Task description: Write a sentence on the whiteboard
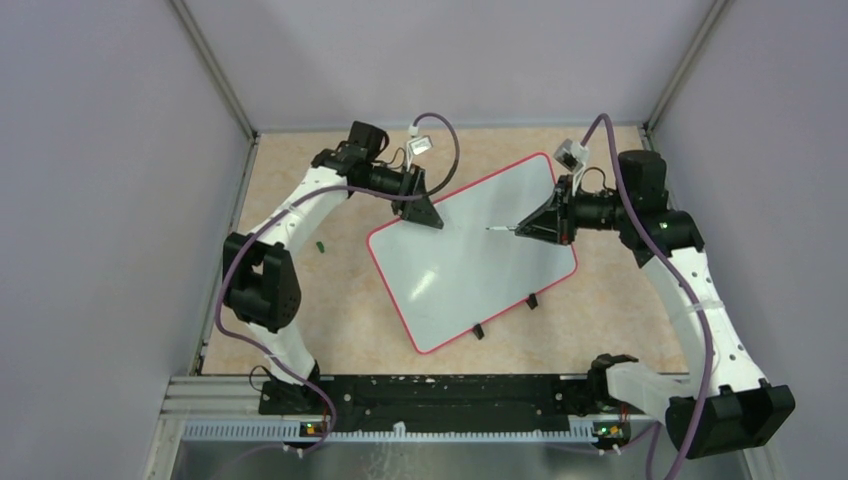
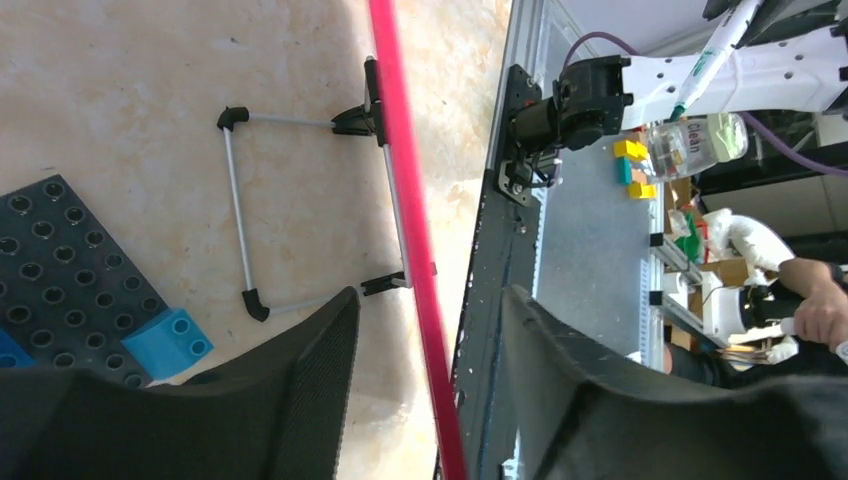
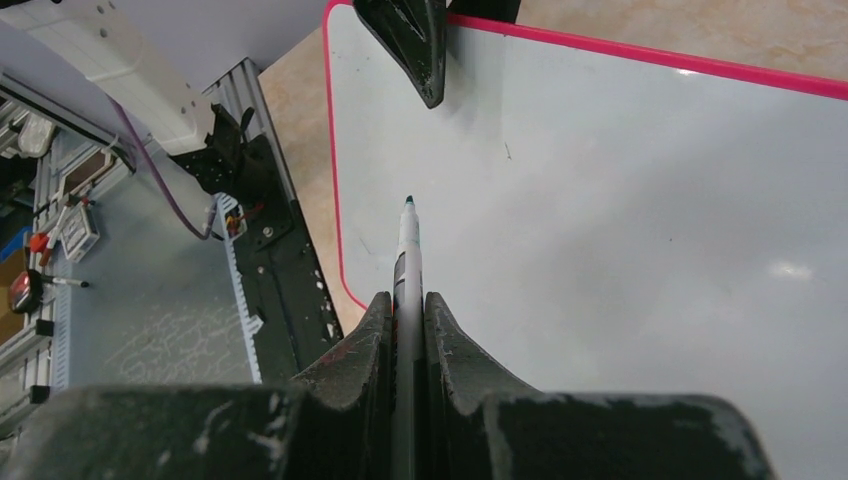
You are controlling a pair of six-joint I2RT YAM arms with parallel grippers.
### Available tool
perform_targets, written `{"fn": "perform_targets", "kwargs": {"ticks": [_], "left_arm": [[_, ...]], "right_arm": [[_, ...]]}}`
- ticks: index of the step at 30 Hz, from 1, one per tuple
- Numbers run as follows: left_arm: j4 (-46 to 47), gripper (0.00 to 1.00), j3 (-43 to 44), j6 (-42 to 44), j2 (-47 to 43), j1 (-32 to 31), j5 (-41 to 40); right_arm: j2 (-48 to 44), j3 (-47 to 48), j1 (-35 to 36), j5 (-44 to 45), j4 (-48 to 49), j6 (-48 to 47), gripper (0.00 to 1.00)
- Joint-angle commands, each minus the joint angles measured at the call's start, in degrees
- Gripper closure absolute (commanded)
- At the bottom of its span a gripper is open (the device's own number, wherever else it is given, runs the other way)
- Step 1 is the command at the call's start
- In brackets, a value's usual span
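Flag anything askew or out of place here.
The glossy white rectangular whiteboard with the red-pink rim sits diagonally on the tan tabletop, not square to it. A small green piece, perhaps a marker cap, lies loose left of it.

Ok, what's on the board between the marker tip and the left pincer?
Nothing: in the right wrist view the whiteboard is bare white from the marker tip to the left pincer, with no lettering yet.
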Motion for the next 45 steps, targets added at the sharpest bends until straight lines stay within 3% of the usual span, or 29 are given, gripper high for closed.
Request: {"fn": "perform_targets", "kwargs": {"ticks": [1,4,5,7,13,22,32,38,45], "left_arm": [[-3.39,0.35,3.62,2.71,-2.98,1.04,-0.92],[-2.96,0.08,3.5,2.76,-5.69,4.32,-2.09],[-2.22,0.02,3.18,2.24,-6.85,5.92,-2.0],[0.69,0.01,1.16,-0.35,-9.87,9.94,-0.49],[5.54,0.01,-5.72,-3.82,-17.34,19.79,0.98],[3.91,0.01,-14.14,-0.03,-27.52,20.2,-4.61],[-7.5,0.01,-13.67,9.43,-24.55,21.66,-1.62],[-7.55,0.12,-14.17,10.09,-22.28,21.52,2.07],[-7.42,0.33,-11.53,10.24,-18.44,17.67,2.89]], "right_arm": [[-1.76,0.68,1.62,0.16,-0.79,-3.23,1.0],[-1.15,1.77,2.91,1.21,-2.54,-5.26,1.0],[-0.76,2.32,3.49,1.78,-3.22,-6.0,1.0],[-0.07,3.58,5.13,3.52,-4.43,-7.52,1.0],[1.42,5.18,12.93,11.62,-4.77,-10.15,1.0],[7.4,9.65,25.89,20.01,-3.19,-11.65,1.0],[11.81,12.46,32.26,22.34,-1.01,-11.28,1.0],[11.72,9.95,33.25,20.88,0.98,-10.61,1.0],[11.0,7.24,33.46,21.16,4.47,-8.83,1.0]]}}
